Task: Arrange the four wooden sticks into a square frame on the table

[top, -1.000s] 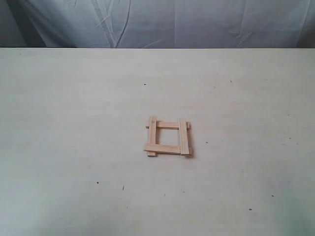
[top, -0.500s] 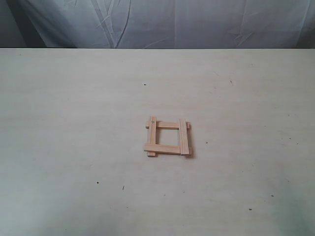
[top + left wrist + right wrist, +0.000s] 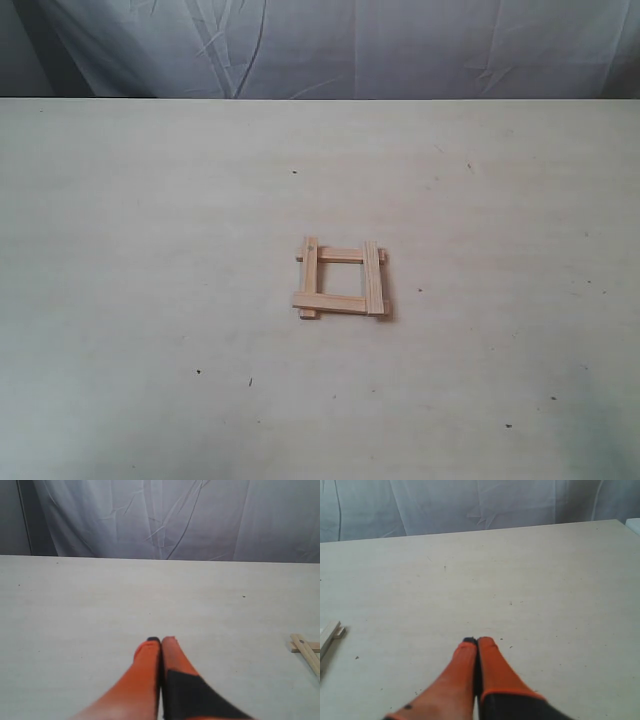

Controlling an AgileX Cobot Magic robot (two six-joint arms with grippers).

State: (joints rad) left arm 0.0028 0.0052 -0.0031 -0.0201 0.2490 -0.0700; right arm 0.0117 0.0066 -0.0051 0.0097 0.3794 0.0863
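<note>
Sticks (image 3: 373,278) form an overlapped square at mid-surface (image 3: 150,250). Left fingers (image 3: 147,655) and right fingers (image 3: 487,655) are pressed together, empty, well apart from it. Risk: a low pass by either could nudge the loosely stacked corners askew.

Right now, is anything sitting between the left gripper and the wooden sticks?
Nothing visible. Only open table surface lies between the shut left gripper and the wooden sticks, which already form a square frame.
</note>
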